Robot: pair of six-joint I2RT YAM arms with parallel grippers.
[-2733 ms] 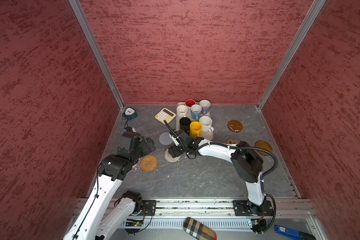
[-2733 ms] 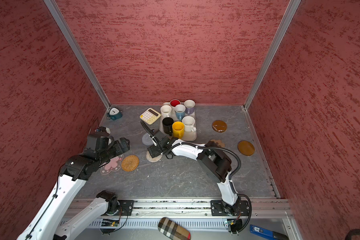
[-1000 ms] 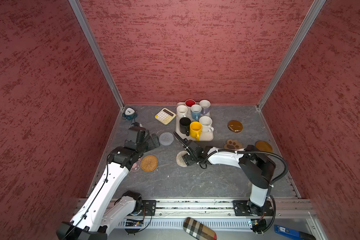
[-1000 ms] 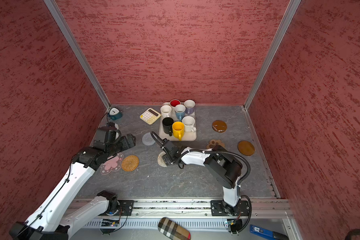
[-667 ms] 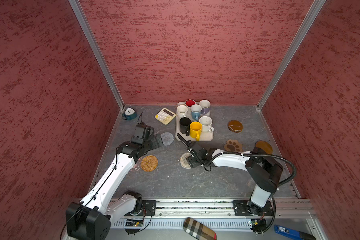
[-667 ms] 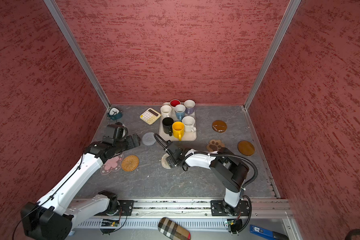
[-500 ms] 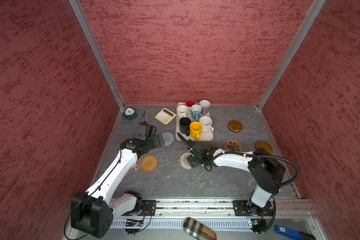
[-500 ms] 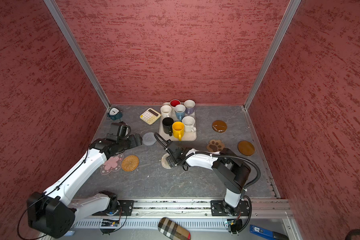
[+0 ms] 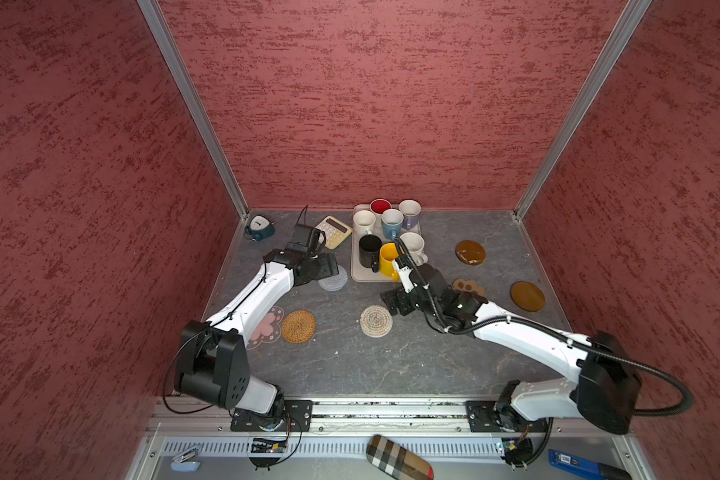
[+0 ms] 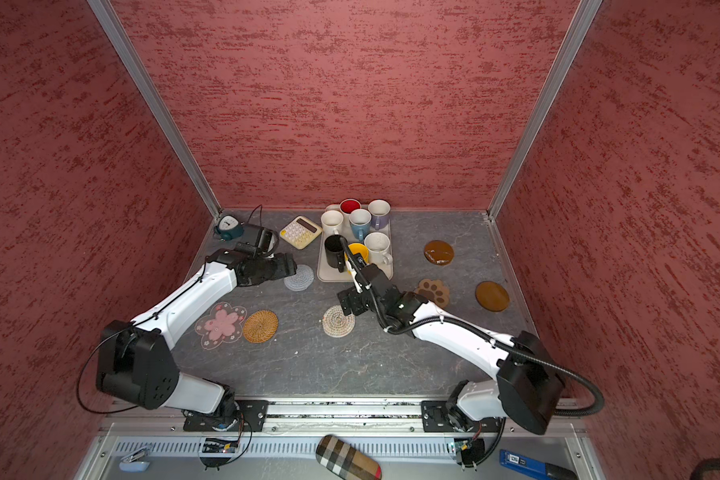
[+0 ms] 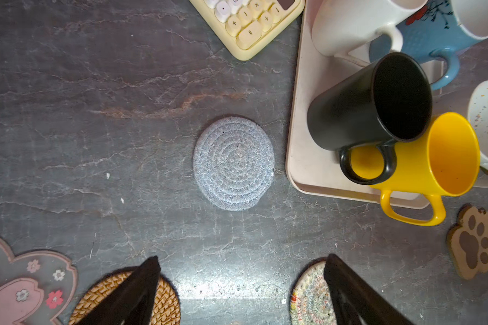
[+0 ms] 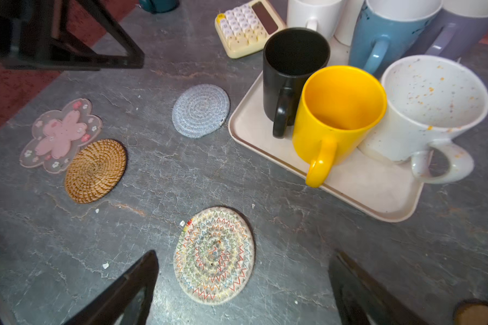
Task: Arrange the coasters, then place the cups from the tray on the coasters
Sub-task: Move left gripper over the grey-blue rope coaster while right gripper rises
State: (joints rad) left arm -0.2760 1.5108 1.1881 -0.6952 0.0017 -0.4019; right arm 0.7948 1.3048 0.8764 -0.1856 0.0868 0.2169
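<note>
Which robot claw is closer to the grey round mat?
Left. The left gripper hangs open right at the grey coaster's edge. The right gripper is farther off, open beside the beige coaster.

Seven cups (image 10: pixel 359 222) on the beige tray (image 10: pixel 328 273), grey coaster (image 10: pixel 299 277) just beside its left rim.

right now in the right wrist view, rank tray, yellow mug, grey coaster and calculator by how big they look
1. tray
2. yellow mug
3. grey coaster and calculator: about alike; the calculator is cut off at the frame edge, so unranked
</note>
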